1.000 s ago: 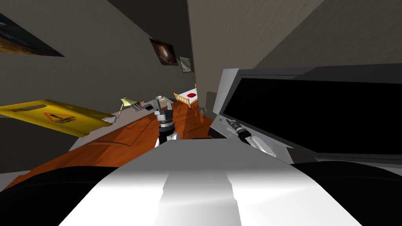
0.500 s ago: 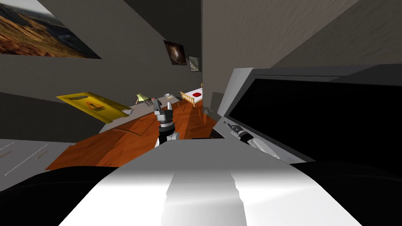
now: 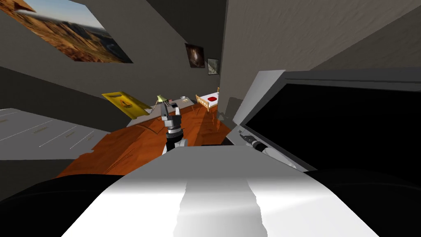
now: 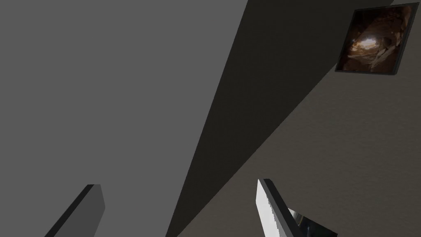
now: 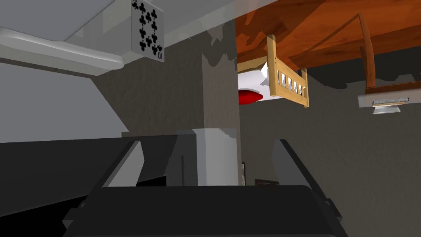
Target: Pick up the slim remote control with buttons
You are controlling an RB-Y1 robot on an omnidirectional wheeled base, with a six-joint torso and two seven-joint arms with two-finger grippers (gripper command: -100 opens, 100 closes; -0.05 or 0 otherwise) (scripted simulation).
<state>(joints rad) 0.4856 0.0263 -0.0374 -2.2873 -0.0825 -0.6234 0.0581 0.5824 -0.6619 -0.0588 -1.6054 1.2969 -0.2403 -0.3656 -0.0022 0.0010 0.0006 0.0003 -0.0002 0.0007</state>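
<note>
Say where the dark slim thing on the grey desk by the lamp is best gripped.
Probably from above, across the narrow width of the dark slim thing: it lies flat on the grey desk beside the lamp, so only its long edges offer hold. Its heading is too small to tell.

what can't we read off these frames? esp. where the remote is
- The remote: in the head view the items on the grey desk are too small to name, and the left gripper covers some of them.
- The playing card: in the right wrist view the picture's edge cuts it off.
- The black panel: in the head view the picture's edge cuts it off.
</note>
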